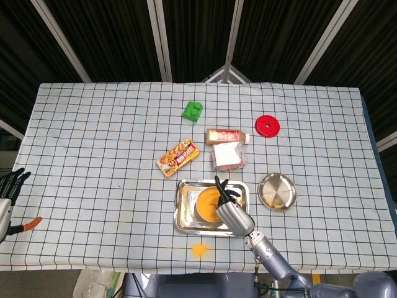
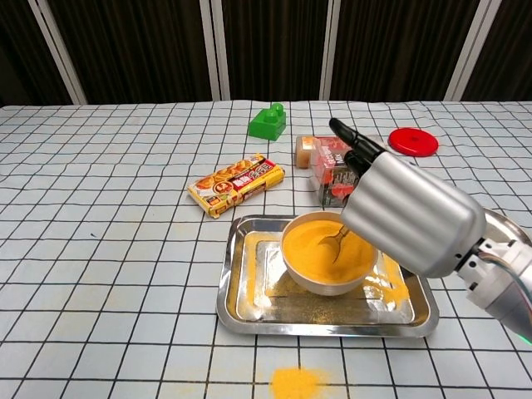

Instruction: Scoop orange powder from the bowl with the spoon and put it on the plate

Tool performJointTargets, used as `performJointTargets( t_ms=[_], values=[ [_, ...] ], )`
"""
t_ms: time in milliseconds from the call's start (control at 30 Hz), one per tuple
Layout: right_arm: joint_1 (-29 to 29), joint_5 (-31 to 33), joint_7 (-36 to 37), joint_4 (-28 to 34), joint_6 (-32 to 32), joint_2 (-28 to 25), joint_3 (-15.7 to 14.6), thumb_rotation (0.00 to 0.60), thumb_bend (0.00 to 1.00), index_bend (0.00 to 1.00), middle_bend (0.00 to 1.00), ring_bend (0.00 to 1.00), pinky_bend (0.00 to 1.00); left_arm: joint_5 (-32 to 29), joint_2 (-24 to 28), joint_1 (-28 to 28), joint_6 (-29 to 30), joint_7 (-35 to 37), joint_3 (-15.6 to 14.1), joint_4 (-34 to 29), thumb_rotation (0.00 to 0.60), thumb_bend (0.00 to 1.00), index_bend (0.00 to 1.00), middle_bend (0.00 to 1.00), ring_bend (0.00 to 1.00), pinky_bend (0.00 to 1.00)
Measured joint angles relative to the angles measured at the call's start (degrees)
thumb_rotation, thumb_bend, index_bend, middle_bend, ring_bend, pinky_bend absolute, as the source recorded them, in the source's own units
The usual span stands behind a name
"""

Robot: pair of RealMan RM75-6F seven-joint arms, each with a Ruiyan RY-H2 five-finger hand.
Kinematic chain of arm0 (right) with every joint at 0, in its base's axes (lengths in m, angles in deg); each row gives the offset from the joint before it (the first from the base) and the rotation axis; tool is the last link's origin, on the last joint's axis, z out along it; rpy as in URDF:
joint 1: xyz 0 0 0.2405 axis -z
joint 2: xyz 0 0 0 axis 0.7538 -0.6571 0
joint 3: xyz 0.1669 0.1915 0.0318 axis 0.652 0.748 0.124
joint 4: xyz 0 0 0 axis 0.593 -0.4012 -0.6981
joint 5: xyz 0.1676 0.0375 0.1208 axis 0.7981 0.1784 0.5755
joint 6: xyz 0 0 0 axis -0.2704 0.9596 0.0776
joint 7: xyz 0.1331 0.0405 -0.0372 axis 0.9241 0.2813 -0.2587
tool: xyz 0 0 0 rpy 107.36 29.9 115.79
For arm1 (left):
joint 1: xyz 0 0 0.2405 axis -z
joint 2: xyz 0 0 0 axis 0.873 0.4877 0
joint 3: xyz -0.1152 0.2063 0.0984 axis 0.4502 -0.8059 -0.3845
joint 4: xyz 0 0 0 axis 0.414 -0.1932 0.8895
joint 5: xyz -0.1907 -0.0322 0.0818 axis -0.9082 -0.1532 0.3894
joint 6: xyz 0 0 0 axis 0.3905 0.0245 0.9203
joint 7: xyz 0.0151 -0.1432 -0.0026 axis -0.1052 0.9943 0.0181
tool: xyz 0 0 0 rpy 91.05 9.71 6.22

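A white bowl (image 2: 318, 281) (image 1: 202, 212) full of orange powder (image 2: 314, 247) sits in a steel tray (image 2: 249, 291) (image 1: 183, 209) near the front of the table. My right hand (image 2: 410, 212) (image 1: 231, 212) holds a metal spoon (image 2: 331, 243) whose tip dips into the powder at the bowl's right side. The round steel plate (image 1: 277, 192) lies right of the tray; in the chest view only its edge (image 2: 507, 226) shows behind my arm. My left hand (image 1: 8, 187) hangs at the far left table edge, fingers apart, holding nothing.
Spilled orange powder (image 2: 297, 381) (image 1: 199, 249) lies in front of the tray, and more inside it (image 2: 395, 290). Behind the tray are a snack pack (image 2: 235, 184), a red-and-clear packet (image 2: 338, 176), a bottle (image 1: 227, 136), a green block (image 2: 268, 121) and a red lid (image 2: 413, 140).
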Motion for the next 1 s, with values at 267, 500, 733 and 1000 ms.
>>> performJointTargets(
  t_ms=[267,500,733,1000],
  values=[
    [-0.1,-0.4,-0.9,0.9,-0.2,-1.9,1.7,0.600,0.87,0.75,0.67,0.31,0.00,-0.1,-0.1,0.1,-0.1,-0.1,0.1,0.0,0.600,0.01,0.00,0.00,0.00,0.00],
    [-0.3,-1.5,-2.0,0.6,-1.4,-3.2,1.5,0.600,0.87,0.75,0.67,0.31,0.00,-0.1,-0.1,0.1,-0.2,-0.2,0.0,0.0,0.600,0.01,0.00,0.00,0.00,0.00],
    [-0.3,-1.8,-2.0,1.6,-1.5,-3.3,2.0,0.600,0.87,0.75,0.67,0.31,0.00,-0.2,-0.1,0.1,-0.2,-0.1,0.0,0.0,0.600,0.01,0.00,0.00,0.00,0.00],
    [0.2,-2.0,-1.7,3.7,-2.2,-2.3,1.8,0.600,0.87,0.75,0.67,0.31,0.00,-0.1,-0.1,0.1,-0.2,-0.1,0.0,-0.1,0.600,0.01,0.00,0.00,0.00,0.00]
  ],
)
